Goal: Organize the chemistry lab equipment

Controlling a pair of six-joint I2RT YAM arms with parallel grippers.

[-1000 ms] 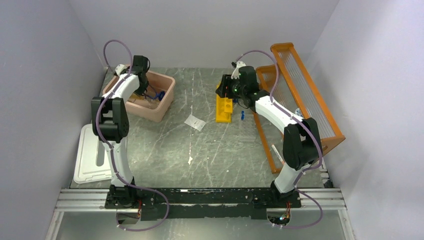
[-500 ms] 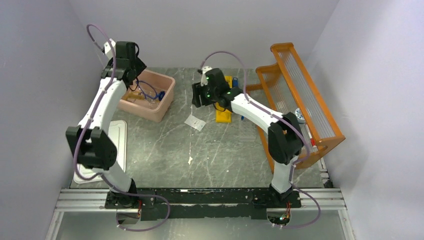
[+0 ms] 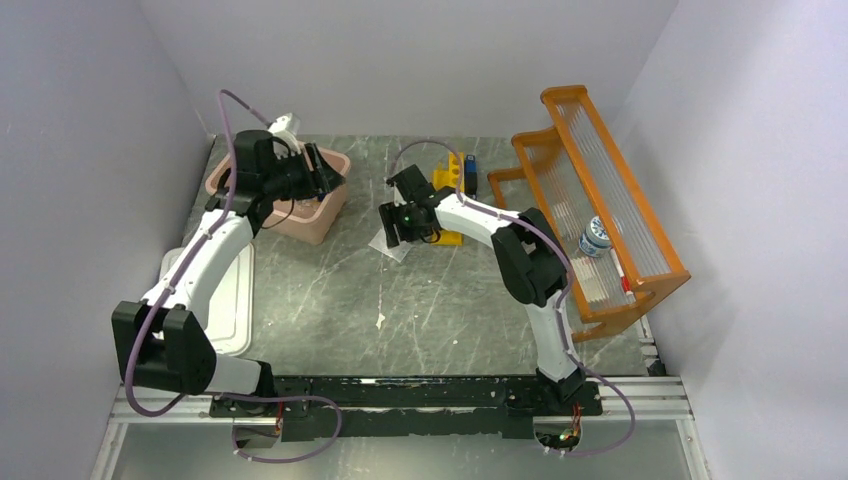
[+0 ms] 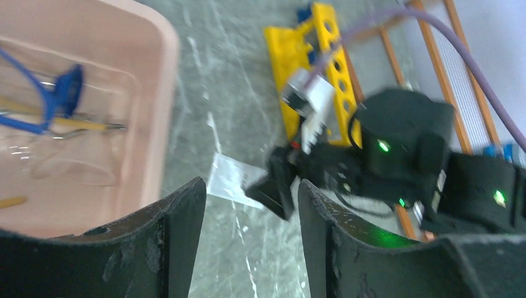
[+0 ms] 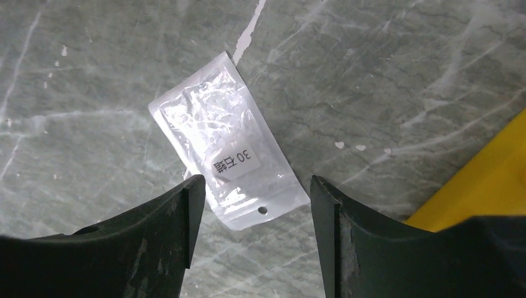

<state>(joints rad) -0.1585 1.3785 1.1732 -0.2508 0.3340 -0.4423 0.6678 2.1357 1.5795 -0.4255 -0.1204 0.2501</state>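
Observation:
A white packet [image 5: 229, 166] with a label lies flat on the grey table. My right gripper [image 5: 254, 186] is open and empty, hovering right over the packet's near end, with a finger on either side. In the top view the right gripper [image 3: 392, 225] covers part of the packet [image 3: 385, 247]. My left gripper [image 3: 325, 180] is open and empty above the right rim of the pink tub [image 3: 305, 228]. Blue-framed goggles [image 4: 56, 99] and a thin yellow item [image 4: 80, 125] lie in the tub [image 4: 158, 93]. The left wrist view also shows the packet [image 4: 226, 177] past my left gripper [image 4: 251, 186].
A yellow tube stand [image 3: 450, 190] lies just right of the packet, with a small blue piece [image 3: 471, 163] behind it. The big orange rack [image 3: 600, 200] stands at the right with a small jar [image 3: 596, 238] on it. A white lid [image 3: 215, 300] lies at the left.
My right gripper has moved left from the yellow stand to over the packet. My left arm has swung from the back left corner to the tub's right rim.

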